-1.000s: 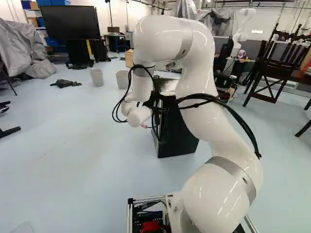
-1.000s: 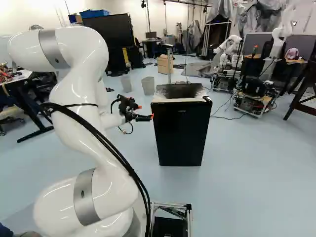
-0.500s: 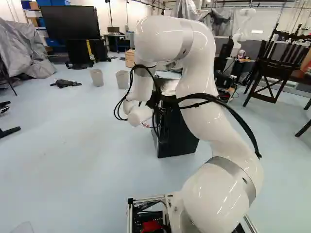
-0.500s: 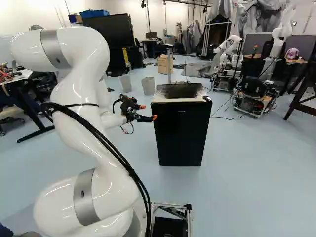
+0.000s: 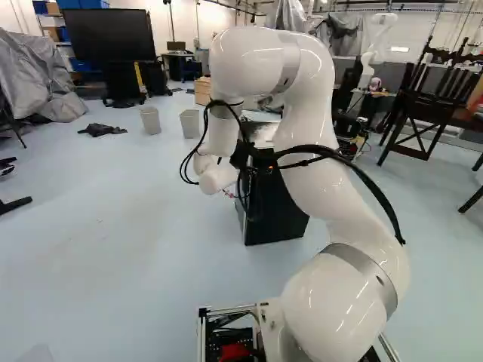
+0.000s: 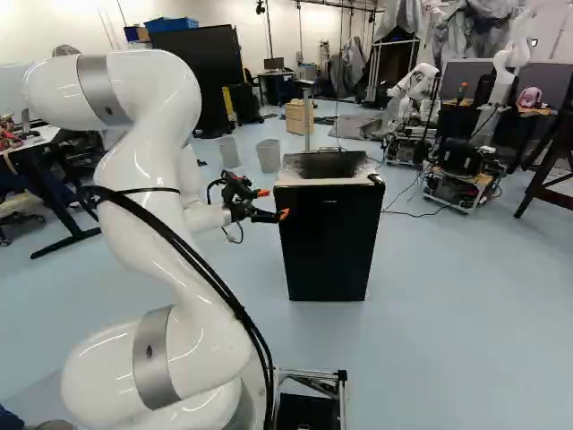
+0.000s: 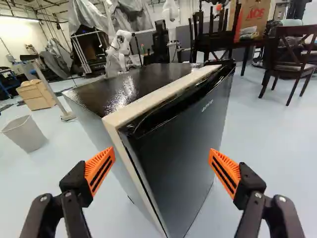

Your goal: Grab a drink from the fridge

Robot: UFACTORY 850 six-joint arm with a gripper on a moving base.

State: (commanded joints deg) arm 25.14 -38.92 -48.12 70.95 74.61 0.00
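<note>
at the left of the left base view, a grey sheet (image 5: pixel 45 79) lies heaped. farther back stands a large black screen (image 5: pixel 107 35), a dark cloth (image 5: pixel 102 130) on the floor nearby. two grey bins (image 6: pixel 269 156) stand side by side, near a wooden box (image 6: pixel 295 118). the wrist view shows a brown bag (image 7: pixel 253 17) near a dark wooden chair (image 7: pixel 290 69).

We see on the fridge (image 7: pixel 183 148) a smooth, glossy top (image 7: pixel 153 77). Near the fridge, our arm (image 6: pixel 134 170) looks also smooth and glossy. Behind the fridge, we notice wrinkled cloth (image 7: pixel 91 20) and a wooden-looking box (image 7: pixel 37 93).
</note>
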